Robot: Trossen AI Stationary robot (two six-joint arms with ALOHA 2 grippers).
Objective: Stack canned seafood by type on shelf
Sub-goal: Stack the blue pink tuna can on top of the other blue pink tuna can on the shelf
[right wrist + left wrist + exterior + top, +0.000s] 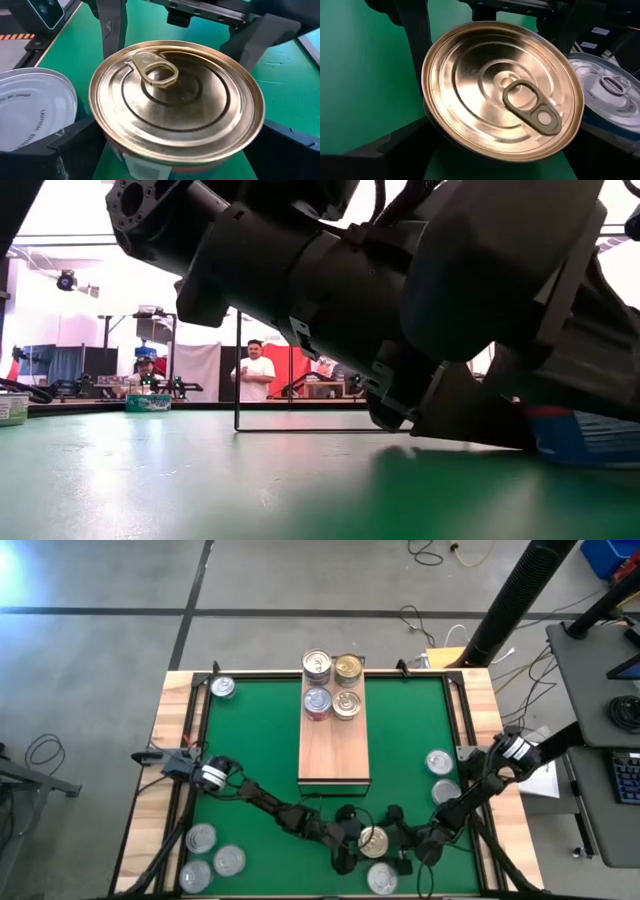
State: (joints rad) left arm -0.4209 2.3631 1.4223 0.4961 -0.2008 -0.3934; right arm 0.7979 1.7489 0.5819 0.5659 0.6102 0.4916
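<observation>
Both of your claws meet at the near edge of the green tabletop, on either side of one gold-topped tin. The left claw comes in from the left and the right claw from the right. In each wrist view the dark fingers flank the tin's wall. The left claw's jaws stand wide around the tin, but you cannot tell whether they press on it. The right claw's jaws are spread too, and whether they touch the tin is not clear either.

The tin's lid is plain gold metal with pressed rings and a pull tab — no brand shows on it. A paper label runs round its side, yet its print cannot be read.

Just beside it lies a silver-topped tin, with small grey lettering on its lid, too small to read with any confidence.

Up the tabletop, the shelf carries four tins at its far end, in a two-by-two block — silver tops on the left, gold tops on the right. Loose silver-topped tins lie at the near left corner, at the right side and one in the far left corner.
</observation>
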